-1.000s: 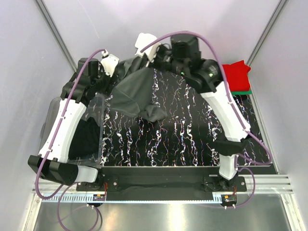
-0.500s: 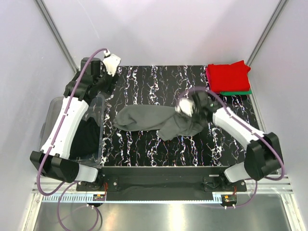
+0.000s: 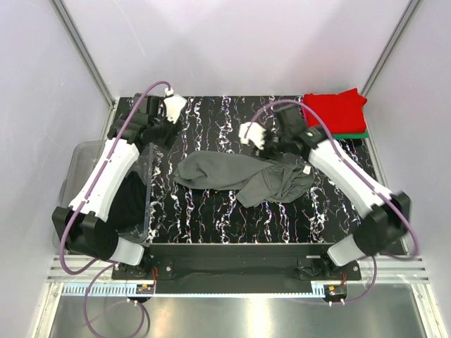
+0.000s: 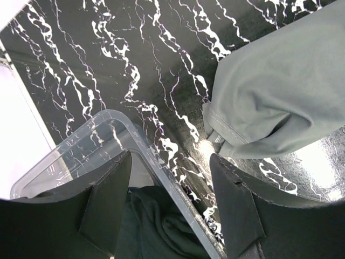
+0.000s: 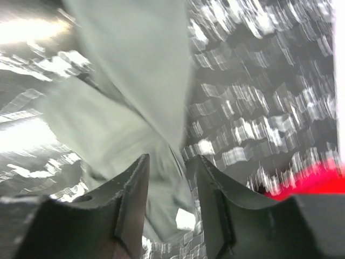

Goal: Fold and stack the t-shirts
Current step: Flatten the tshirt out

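The right gripper is held apart, nothing clamped, well above the dark grey t-shirt. The left gripper is spread wide above the tub rim. The shirt is seen crumpled in the middle of the table, with bare top around it. The red t-shirt is folded in the far right corner.

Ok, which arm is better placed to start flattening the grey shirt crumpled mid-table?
Right, probably. The right gripper hangs over the bunched right end of the grey t-shirt, jaws parted. The left gripper is open too, but sits above the rim of the clear tub, apart from the cloth's left edge.
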You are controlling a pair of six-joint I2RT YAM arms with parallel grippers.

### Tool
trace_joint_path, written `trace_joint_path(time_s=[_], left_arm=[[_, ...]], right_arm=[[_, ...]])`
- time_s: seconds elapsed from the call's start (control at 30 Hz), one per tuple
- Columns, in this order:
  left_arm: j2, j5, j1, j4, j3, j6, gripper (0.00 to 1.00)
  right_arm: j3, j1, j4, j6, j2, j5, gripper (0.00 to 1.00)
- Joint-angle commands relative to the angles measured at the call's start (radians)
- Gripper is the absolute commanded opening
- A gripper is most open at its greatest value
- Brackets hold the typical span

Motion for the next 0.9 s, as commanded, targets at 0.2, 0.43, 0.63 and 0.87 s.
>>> trace_joint_path(time_s=[0.2, 0.43, 0.63, 0.87], left_arm=[[-0.026, 0.124, 0.035, -0.065, -0.002, 0.007, 0.69], [-0.052, 0.113, 0.05, -0.064, -0.04, 0.001, 0.69], [-0.063, 0.107, 0.076, -0.056, -0.046, -0.004, 0.69], [-0.083, 0.11, 0.105, -0.058, -0.056, -0.009, 0.69]], right_arm=[[0.608, 0.063, -0.704, -0.238, 0.651, -0.422, 0.39], [0.762, 0.114, -0.83, -0.37, 0.796, -0.355, 0.41], [0.715, 0.169, -0.921, -0.523, 0.791, -0.268, 0.41], [0.621, 0.201, -0.917, -0.562, 0.809, -0.217, 0.42]])
